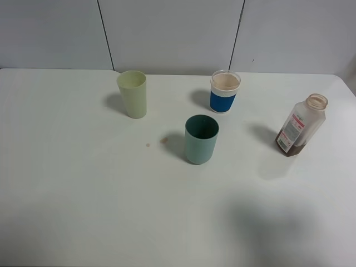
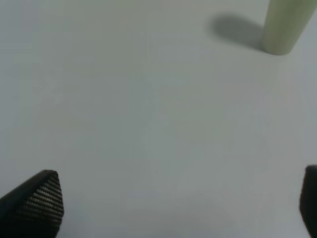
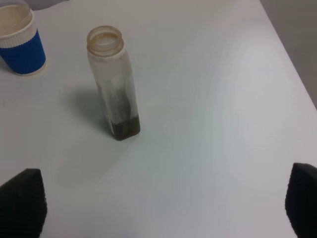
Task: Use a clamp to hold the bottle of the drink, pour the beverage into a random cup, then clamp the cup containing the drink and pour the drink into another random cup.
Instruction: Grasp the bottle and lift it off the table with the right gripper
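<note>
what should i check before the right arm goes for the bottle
1. Right gripper open and empty: ok.
2. Bottle upright, cap off, standing apart from the blue-banded cup: ok.
3. Beverage in the bottle: ok, though only a thin dark layer at the bottom.
4. Teal-green cup upright with its mouth up: ok. Whether it is empty: cannot tell.
5. Pale yellow-green cup upright and apart from the other cups: ok.
6. Left gripper open, holding nothing, over bare table: ok.
</note>
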Motion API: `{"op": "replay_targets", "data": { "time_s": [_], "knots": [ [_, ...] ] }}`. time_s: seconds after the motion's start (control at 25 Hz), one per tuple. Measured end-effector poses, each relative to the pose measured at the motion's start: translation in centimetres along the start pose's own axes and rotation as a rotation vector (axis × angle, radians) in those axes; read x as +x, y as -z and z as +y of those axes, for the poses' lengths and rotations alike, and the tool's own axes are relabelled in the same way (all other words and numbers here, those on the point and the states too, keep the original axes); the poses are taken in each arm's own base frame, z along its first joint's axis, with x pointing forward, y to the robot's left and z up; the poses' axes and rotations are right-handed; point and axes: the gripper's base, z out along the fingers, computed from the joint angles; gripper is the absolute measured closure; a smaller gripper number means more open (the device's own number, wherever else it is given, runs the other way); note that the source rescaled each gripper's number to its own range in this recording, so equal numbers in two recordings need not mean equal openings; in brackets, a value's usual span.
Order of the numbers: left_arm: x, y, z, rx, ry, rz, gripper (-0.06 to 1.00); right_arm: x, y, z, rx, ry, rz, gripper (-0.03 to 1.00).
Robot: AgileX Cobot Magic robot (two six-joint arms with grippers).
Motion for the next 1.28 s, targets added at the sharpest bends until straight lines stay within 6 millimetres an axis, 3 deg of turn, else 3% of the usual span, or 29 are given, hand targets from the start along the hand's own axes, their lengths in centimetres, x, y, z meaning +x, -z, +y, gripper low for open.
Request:
{"op": "replay_targets", "data": {
  "time_s": [1.28],
  "knots": [
    [0.00,0.00,0.00,0.000,0.000,0.000,0.05,0.00,0.00,0.00,0.000,0.000,0.000,0.01]
  ]
}}
